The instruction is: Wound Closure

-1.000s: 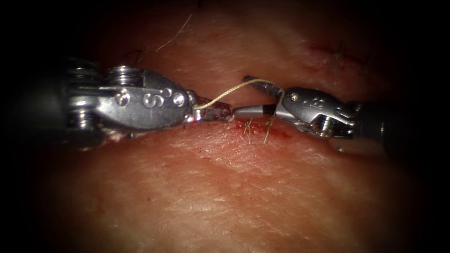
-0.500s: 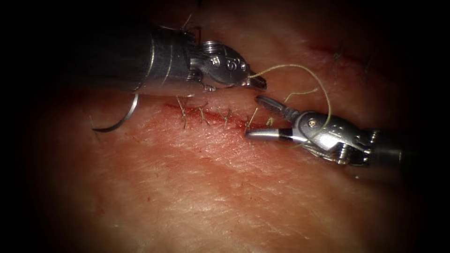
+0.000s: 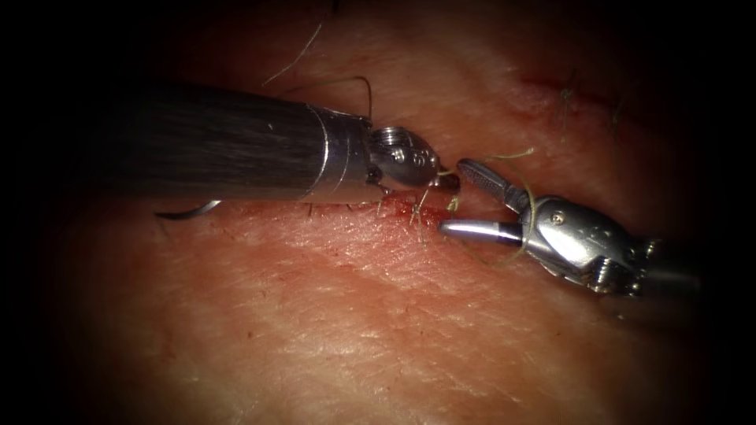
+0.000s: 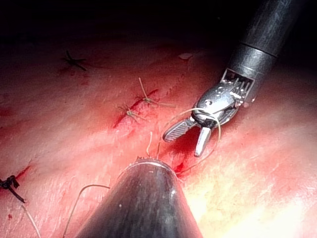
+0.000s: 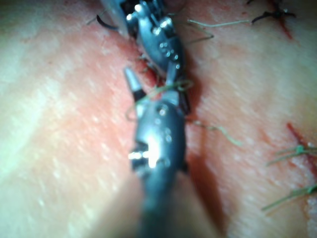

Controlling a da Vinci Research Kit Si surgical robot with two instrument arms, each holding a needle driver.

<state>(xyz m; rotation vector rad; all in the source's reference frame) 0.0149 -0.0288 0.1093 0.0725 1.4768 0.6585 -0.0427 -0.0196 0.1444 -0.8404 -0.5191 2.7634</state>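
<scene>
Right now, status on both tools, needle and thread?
Left tool shut on thread. Right tool open, thread looped round it. Needle free on tissue, left.

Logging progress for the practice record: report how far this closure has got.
Done: several stitches cross the cut. In hand: the left tool holds the thread, which loops round the right tool, whose jaws are open and empty. The needle lies free on the tissue, left of the stitches. Left: that loop looks slack, with no knot drawn down.
</scene>
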